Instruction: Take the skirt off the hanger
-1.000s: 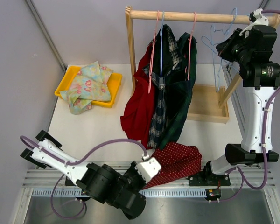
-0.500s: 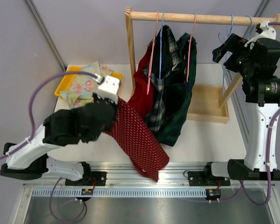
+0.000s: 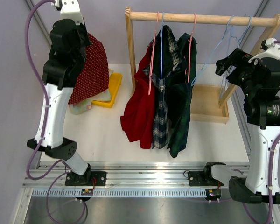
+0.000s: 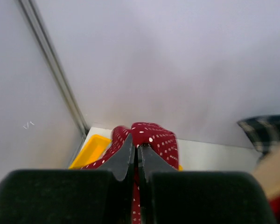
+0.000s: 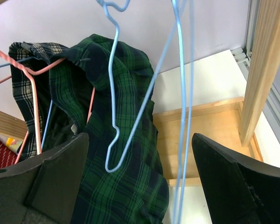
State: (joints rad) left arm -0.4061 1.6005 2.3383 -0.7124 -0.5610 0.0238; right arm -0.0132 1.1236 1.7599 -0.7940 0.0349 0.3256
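Top external view: the yellow tray (image 3: 114,86) in the upper left of the frame holds a floral cloth (image 3: 79,107), mostly hidden behind the skirt (image 3: 91,67). The skirt hangs above the tray, clear of the rack (image 3: 200,17). Left wrist view: the left end effector (image 4: 139,156) is closed, pinching a skirt fold; the fingers' lower part is cut off. Right wrist view: the right end effector (image 5: 140,184) is spread wide, gripping nothing; blue hangers (image 5: 113,93) dangle before it.

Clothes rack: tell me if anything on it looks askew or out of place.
The empty blue hangers at the right end of the rail hang slanted rather than straight down. The red garment droops lopsidedly off its pink hanger, bunched against the plaid garments.
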